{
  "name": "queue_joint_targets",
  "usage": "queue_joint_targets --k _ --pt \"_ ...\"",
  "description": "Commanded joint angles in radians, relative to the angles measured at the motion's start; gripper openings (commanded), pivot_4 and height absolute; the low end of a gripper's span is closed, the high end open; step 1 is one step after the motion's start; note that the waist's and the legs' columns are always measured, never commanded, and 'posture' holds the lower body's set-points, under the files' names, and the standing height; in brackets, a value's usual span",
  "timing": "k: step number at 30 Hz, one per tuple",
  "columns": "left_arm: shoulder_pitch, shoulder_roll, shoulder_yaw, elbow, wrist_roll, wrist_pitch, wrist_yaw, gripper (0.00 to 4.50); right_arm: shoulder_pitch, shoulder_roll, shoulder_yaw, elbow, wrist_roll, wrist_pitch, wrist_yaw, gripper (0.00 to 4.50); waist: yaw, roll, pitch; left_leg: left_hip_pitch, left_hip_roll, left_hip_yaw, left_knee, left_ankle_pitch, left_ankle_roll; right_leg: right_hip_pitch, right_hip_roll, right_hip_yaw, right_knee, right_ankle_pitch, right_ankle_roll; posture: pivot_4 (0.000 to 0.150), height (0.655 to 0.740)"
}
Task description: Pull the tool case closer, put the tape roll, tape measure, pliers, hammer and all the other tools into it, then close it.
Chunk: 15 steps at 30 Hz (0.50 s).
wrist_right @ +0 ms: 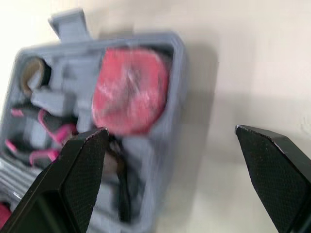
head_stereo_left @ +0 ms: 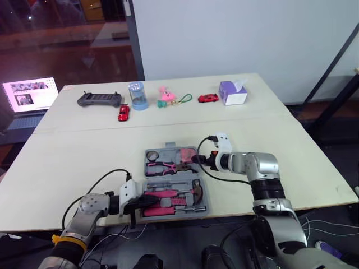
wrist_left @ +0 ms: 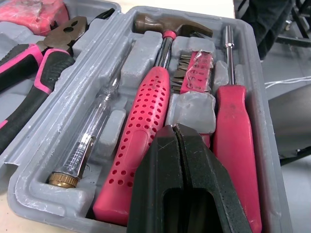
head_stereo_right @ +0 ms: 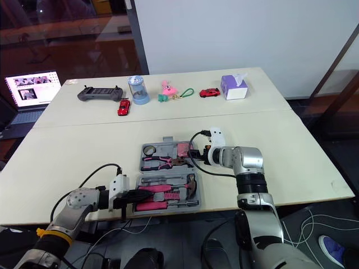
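Note:
The grey tool case (head_stereo_left: 205,212) lies open near the table's front edge. Its far half holds the tape roll (wrist_right: 33,73), the pink tape measure (wrist_right: 129,92) and the pliers (head_stereo_left: 162,166). In the near half lie the pink-handled hammer (wrist_left: 141,131), a red screwdriver (wrist_left: 235,136), a clear tester pen (wrist_left: 92,136) and a bit holder (wrist_left: 197,73). My left gripper (wrist_left: 176,131) is shut, its tips just over the hammer's handle at the case's left end. My right gripper (wrist_right: 171,130) is open wide, hovering at the far half's right edge beside the tape measure.
Along the table's back stand a game controller (head_stereo_left: 99,100), a red toy car (head_stereo_left: 123,113), a blue jar (head_stereo_left: 137,95), a pink toy (head_stereo_left: 165,94), another red car (head_stereo_left: 207,98) and a tissue box (head_stereo_left: 233,92). A laptop (head_stereo_left: 29,94) sits off to the left.

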Motion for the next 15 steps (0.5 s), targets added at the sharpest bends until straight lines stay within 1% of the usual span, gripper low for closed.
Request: queue_joint_targets --k 1,4,6,9,15 --pt "0.014 0.025 -0.026 0.069 0.06 0.02 0.002 0.0 -0.07 0.038 -0.019 0.16 0.036 -0.078 0.041 4.43 -0.006 0.0 0.0 0.0 0.0 0.0 0.0 0.0 0.0 0.0 0.0 0.0 0.0 0.0 0.0 0.15 0.74" --pt "0.009 0.028 -0.031 0.072 0.062 0.015 -0.003 0.0 -0.105 0.055 -0.02 0.282 0.032 -0.144 0.055 4.43 -0.007 0.001 -0.001 0.004 0.0 0.0 -0.001 0.0 0.0 0.004 0.0 0.0 0.0 0.0 0.0 0.15 0.74" --pt "0.006 0.031 -0.033 0.067 0.061 0.018 -0.003 0.0 -0.133 0.063 -0.038 0.379 0.035 -0.193 0.059 4.43 -0.007 0.001 -0.001 0.012 0.0 0.0 -0.003 -0.001 0.002 0.011 0.0 0.0 -0.002 0.0 0.0 0.15 0.74" --pt "0.01 0.04 -0.032 0.051 0.056 0.024 -0.005 0.0 -0.167 0.072 -0.075 0.489 0.064 -0.223 0.099 4.43 -0.01 0.0 -0.001 0.016 0.001 0.0 -0.003 -0.003 0.005 0.015 0.001 0.0 -0.003 0.0 0.0 0.15 0.74" --pt "0.02 0.05 -0.035 0.044 0.057 0.021 -0.003 0.0 -0.214 0.051 -0.143 0.586 0.115 -0.243 0.19 4.43 -0.02 0.001 -0.002 0.018 0.001 -0.001 -0.003 -0.004 0.007 0.016 0.002 0.0 -0.003 0.0 0.0 0.15 0.74"
